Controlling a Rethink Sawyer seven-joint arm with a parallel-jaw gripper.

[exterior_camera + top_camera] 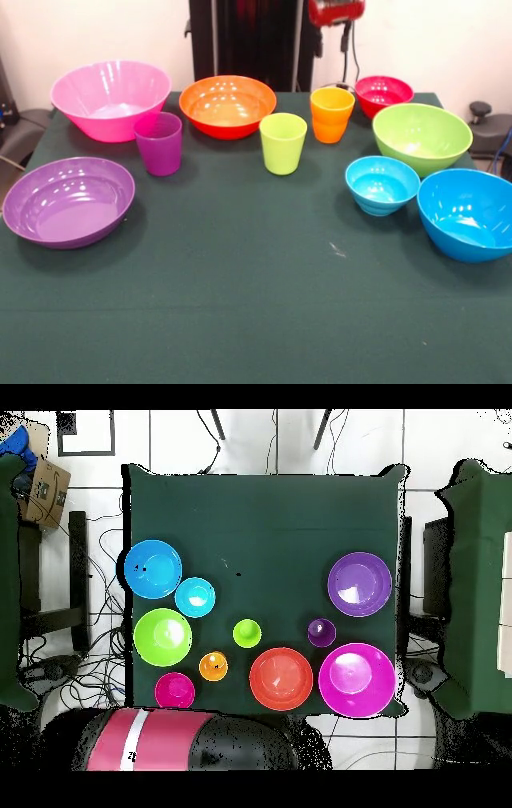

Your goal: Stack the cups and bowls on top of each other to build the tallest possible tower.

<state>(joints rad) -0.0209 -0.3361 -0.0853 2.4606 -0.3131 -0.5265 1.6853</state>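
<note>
Ten pieces of glossy plasticware stand separately on the bench (pixel 240 304), none stacked, all well below the end effector (pixel 336 11), which shows only as a red and black part at the top edge of the front view; it is open. Directly beneath it in that view sit the orange cup (pixel 331 114) and, just beside it, the small red bowl (pixel 382 94). Next outward come the lime green cup (pixel 283 142) and the orange bowl (pixel 227 106), then the lime green bowl (pixel 422 138) with the small light blue bowl (pixel 382 184) in front of it. The big blue bowl (pixel 468 213) lies at the bench's edge. On the other side, the purple cup (pixel 158 142) stands just before the big pink bowl (pixel 111 99), and the shallow purple bowl (pixel 69 201) lies nearest the camera. All stand upright, mouths up. A dark green cloth covers the bench. Overhead, the robot's arm (pixel 165 741) lies along the bench's near edge, and cables trail over the white tiled floor (pixel 250 439), with a cardboard box (pixel 42 492) off one corner
</note>
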